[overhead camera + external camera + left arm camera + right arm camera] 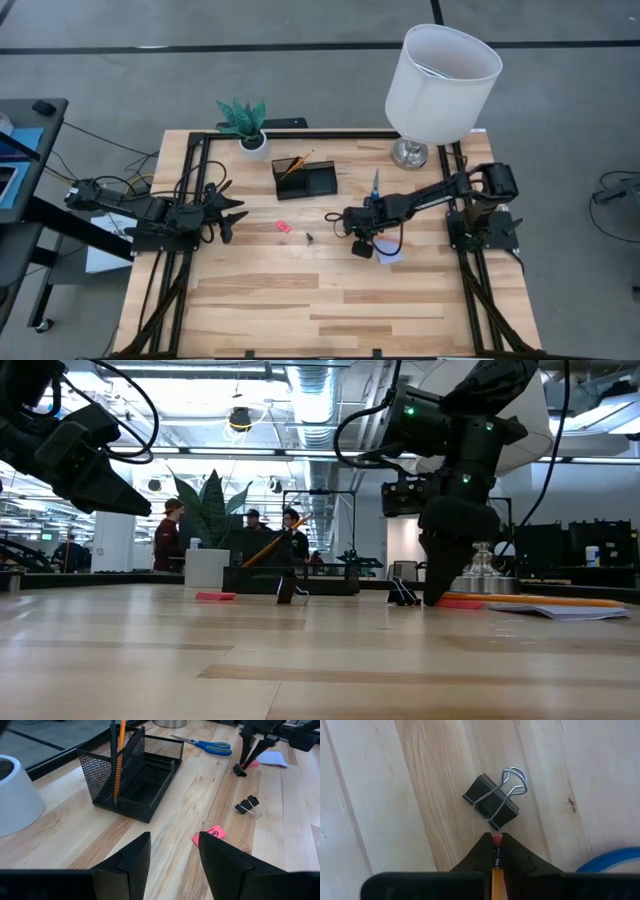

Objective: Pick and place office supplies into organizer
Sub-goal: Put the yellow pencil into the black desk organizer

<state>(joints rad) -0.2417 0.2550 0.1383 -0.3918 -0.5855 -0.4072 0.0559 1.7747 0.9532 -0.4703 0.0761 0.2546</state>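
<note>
My right gripper [347, 217] stands near the table's middle, pointing steeply down, shut on an orange pencil [560, 600]. A black clip [495, 800] lies on the wood just ahead of its fingertips. A second clip [248, 805] and a pink eraser [210, 834] lie to the left. Blue-handled scissors [375, 183] lie beyond the arm, and the pale note pad [392, 255] lies beside it. The black mesh organizer [135, 775] stands at the far middle, with another orange pencil [120, 755] leaning in its cup section. My left gripper [175, 852] waits open at the left. My right gripper pinches the pencil's eraser end [497, 839] between its two fingers, and only the pink tip pokes out past the fingertips. The fingers come from above, pointing steeply down. The pencil's shaft [590, 601] lies low along the table under the arm.
A white plant pot [254, 143] stands at the far left of the organizer and a white-shaded lamp [440, 80] at the far right corner. Bare wood stretches across the near half of the table [320, 310]. People stand in the room behind.
</note>
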